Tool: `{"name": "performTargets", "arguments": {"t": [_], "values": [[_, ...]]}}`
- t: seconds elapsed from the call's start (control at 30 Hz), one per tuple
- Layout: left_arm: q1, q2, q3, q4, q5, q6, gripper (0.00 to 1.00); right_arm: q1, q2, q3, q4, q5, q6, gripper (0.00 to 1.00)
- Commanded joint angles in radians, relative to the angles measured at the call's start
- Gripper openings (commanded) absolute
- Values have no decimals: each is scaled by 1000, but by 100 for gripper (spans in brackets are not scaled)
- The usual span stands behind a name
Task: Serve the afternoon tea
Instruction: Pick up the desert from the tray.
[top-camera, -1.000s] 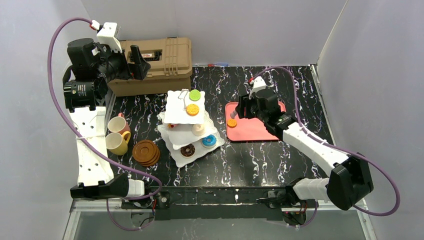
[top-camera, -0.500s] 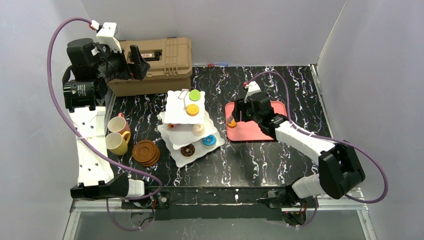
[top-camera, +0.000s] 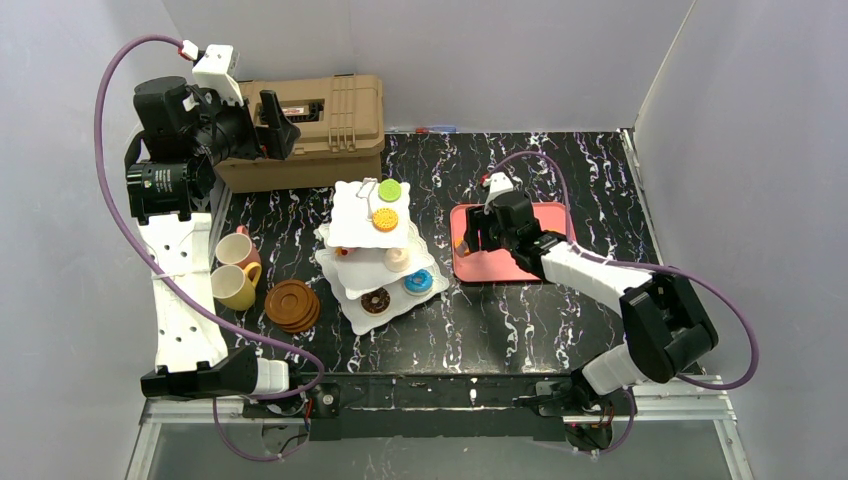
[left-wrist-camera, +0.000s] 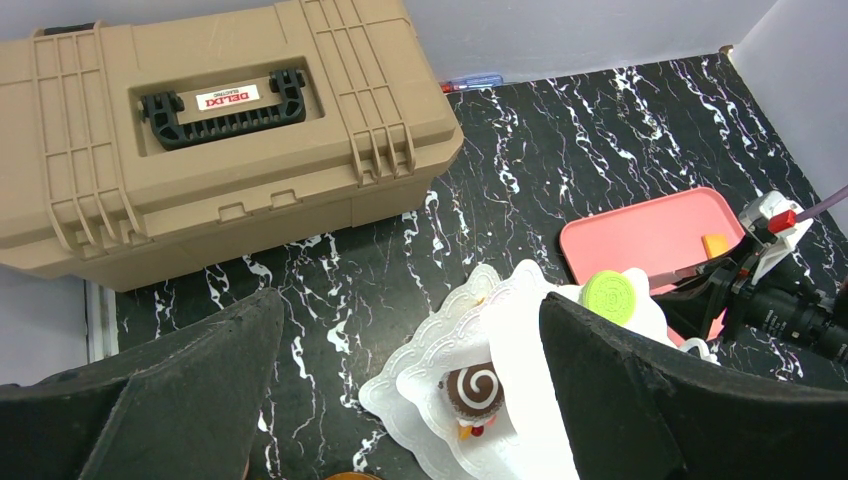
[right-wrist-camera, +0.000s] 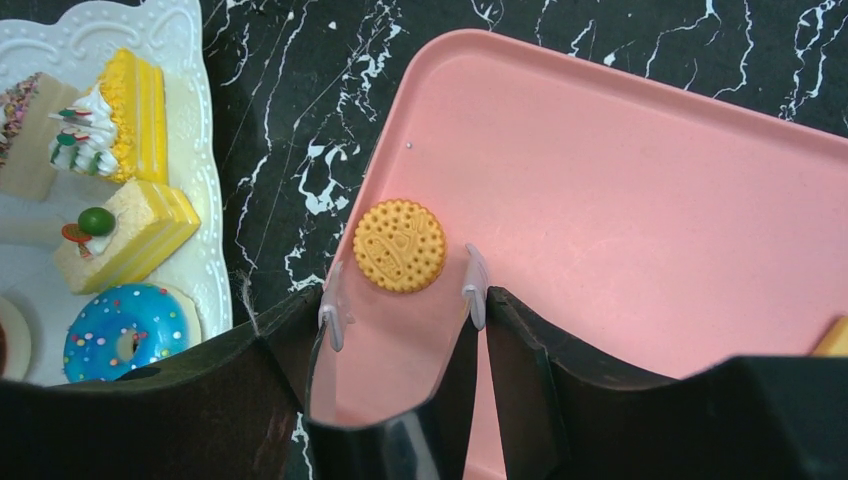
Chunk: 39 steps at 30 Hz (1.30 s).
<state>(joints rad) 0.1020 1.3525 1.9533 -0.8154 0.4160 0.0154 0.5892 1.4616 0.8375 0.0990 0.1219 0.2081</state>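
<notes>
Step in hand: you are lining up a pick of the round yellow biscuit (right-wrist-camera: 400, 245), by my reading, to carry it over to the three-tier stand (top-camera: 375, 250).
Biscuit: it lies flat on the pink tray (right-wrist-camera: 650, 200), near the tray's edge on the stand's side, on the right half of the worktop (top-camera: 560, 310).
Right end effector (right-wrist-camera: 403, 300): its jaws are partly spread and hold nothing, with pink tray showing between each fingertip and the biscuit's rim.
Key relation: the biscuit sits just ahead of the fingertips and centred between them, only its near edge inside the gap.
Next move, as a judgement: push a little further forward and down before you close, or the tips may clip only the near rim.
Long axis: there is none. The biscuit is round, so your wrist angle matters little, but it is thin and lies flat.
Nearer arm: the right one, clearly.
Left end effector (left-wrist-camera: 408, 305): spread wide and empty, raised near the tan hard case (left-wrist-camera: 200, 130), well apart from the tray.
Stand: it is just beside the tray, and its bottom plate carries a blue doughnut (right-wrist-camera: 125, 330) close to your left finger, so mind that side.
Not yet served: the cups (top-camera: 235, 270) and the stacked saucers (top-camera: 292, 305) wait at the left.
</notes>
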Motion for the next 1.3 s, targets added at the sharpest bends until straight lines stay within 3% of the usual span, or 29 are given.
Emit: {"name": "performTargets", "arguments": {"t": [0.0, 0.63, 0.97, 1.1, 1.27], "values": [[5, -8, -5, 5, 10, 6, 98, -3, 8, -12, 62, 7, -17, 67], [5, -9, -4, 5, 10, 7, 98, -2, 69, -7, 154, -13, -30, 63], [4, -9, 7, 1, 8, 8, 98, 8, 67, -41, 206, -17, -24, 42], [4, -7, 10, 0, 10, 8, 98, 8, -2, -20, 162, 6, -42, 31], [4, -8, 9, 1, 15, 6, 98, 11, -124, 49, 32, 13, -55, 27]]}}
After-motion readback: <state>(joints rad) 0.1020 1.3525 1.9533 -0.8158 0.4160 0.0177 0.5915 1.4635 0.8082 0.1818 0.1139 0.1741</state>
